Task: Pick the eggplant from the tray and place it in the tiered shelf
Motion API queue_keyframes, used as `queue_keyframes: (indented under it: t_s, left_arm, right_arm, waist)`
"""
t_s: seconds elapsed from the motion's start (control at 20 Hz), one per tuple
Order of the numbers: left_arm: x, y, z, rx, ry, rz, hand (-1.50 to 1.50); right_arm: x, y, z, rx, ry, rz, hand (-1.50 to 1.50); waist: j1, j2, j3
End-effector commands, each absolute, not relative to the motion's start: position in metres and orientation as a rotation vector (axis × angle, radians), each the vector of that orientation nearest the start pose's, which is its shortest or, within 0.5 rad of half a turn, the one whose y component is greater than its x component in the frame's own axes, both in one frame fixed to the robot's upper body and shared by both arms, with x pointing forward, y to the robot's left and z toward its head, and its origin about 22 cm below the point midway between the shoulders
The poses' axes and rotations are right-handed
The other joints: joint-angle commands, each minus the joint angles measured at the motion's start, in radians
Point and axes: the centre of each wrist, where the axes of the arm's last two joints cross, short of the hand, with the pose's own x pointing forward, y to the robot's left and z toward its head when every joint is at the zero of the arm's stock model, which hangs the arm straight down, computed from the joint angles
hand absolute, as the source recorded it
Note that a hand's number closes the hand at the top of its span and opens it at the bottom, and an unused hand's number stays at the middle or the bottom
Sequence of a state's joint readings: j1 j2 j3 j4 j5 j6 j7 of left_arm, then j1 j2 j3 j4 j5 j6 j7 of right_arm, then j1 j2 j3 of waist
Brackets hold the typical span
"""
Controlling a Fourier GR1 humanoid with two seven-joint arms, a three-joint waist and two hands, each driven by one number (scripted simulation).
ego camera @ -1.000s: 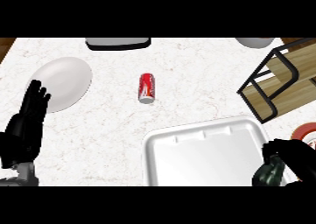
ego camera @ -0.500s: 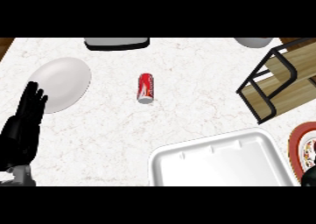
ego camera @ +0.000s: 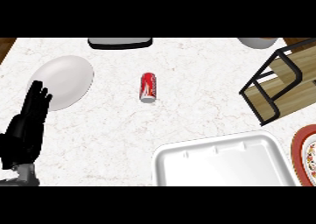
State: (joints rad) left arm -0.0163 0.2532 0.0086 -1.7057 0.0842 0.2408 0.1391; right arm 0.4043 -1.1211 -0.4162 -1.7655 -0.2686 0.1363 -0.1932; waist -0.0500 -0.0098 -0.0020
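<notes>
The white tray point(ego camera: 225, 162) lies at the lower middle of the head view, and its visible inside is bare. No eggplant shows anywhere. The wooden tiered shelf point(ego camera: 284, 83) with its black frame stands at the right edge. My left hand point(ego camera: 29, 124) rests open at the left edge, fingers pointing up, its fingertips over the rim of a white plate. My right hand is outside the picture.
A red can point(ego camera: 148, 86) lies on its side in the middle of the marble counter. A white plate point(ego camera: 64, 81) is at the left, and a red-rimmed plate point(ego camera: 307, 153) at the lower right. A dark object point(ego camera: 120, 42) and a grey bowl point(ego camera: 257, 42) sit along the far edge.
My right hand, seen at the lower right a second ago over the tray's corner, has left the picture. The tray now shows less, and the red-rimmed plate more. The left hand stays put.
</notes>
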Motion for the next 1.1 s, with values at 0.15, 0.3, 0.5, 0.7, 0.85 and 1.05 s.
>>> queue_keyframes:
  t_s: [0.15, 0.3, 0.5, 0.7, 0.85, 1.05]
  left_arm:
    - [0.25, 0.267, 0.065, 0.26, -1.612, 0.03, 0.0]
    - [0.264, 0.266, 0.053, 0.252, -1.617, 0.028, 0.0]
    - [0.248, 0.271, 0.063, 0.234, -1.591, 0.036, 0.0]
    - [0.256, 0.269, 0.064, 0.226, -1.606, 0.017, 0.0]
    - [0.253, 0.27, 0.056, 0.254, -1.62, 0.041, 0.0]
    - [0.265, 0.271, 0.066, 0.223, -1.607, 0.029, 0.0]
  right_arm:
    - [0.17, -0.491, 0.239, -0.79, -1.582, 0.604, 1.5]
    - [0.187, -0.504, 0.233, -0.819, -1.563, 0.594, 1.5]
    - [0.205, -0.5, 0.23, -0.82, -1.57, 0.545, 1.5]
    - [0.238, -0.5, 0.205, -0.827, -1.575, 0.511, 1.5]
    - [0.254, -0.485, 0.188, -0.819, -1.608, 0.506, 1.5]
    - [0.273, -0.498, 0.176, -0.819, -1.628, 0.481, 1.5]
  waist:
    - [0.049, 0.01, 0.002]
    - [0.06, 0.014, 0.002]
    - [0.062, 0.011, 0.002]
    - [0.078, 0.015, 0.003]
    - [0.067, 0.012, 0.002]
    - [0.062, 0.012, 0.002]
